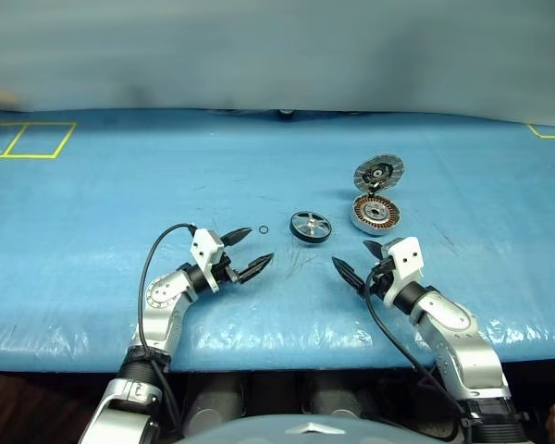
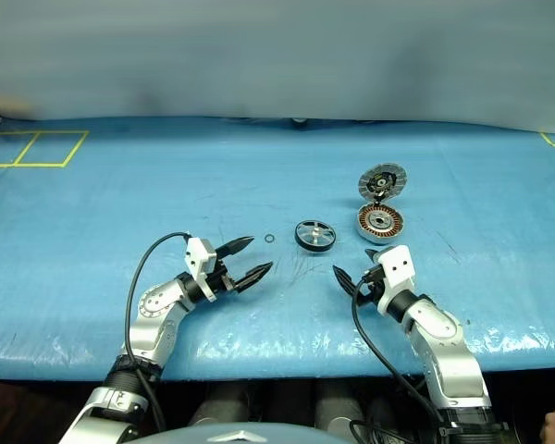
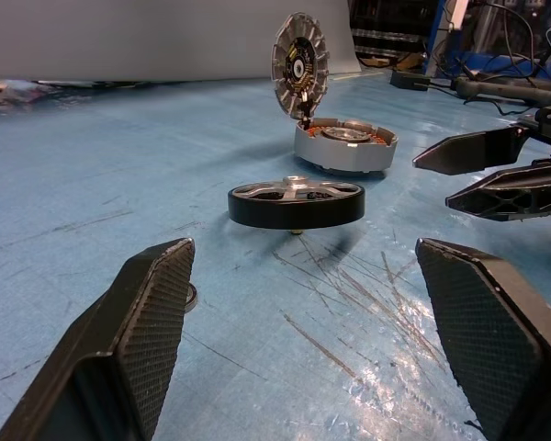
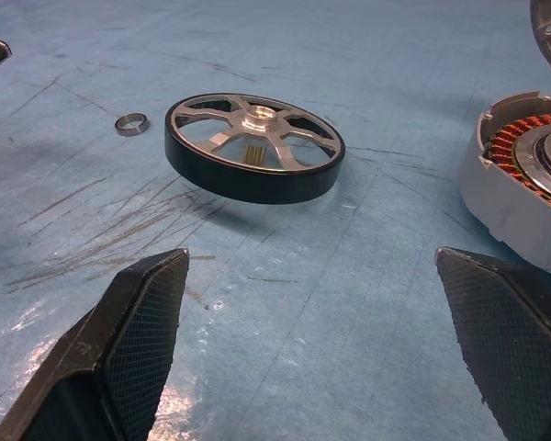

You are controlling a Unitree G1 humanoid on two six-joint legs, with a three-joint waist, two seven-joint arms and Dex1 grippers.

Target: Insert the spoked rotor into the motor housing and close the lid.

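The spoked rotor (image 1: 311,226), a silver wheel with a dark rim, rests on the blue table mid-way between both arms and a little beyond them; it also shows as the rotor (image 4: 254,147). To its right sits the motor housing (image 1: 376,214) with copper windings, and its lid (image 1: 378,172) stands raised at the far edge, segmented face showing. My left gripper (image 1: 251,252) is open, near and left of the rotor, holding nothing. My right gripper (image 1: 357,261) is open too, just in front of the housing, empty.
A tiny ring (image 1: 262,229) lies on the table left of the rotor. Yellow tape squares (image 1: 28,141) mark the far left of the blue table cover. The table's near edge (image 1: 277,338) runs below both arms.
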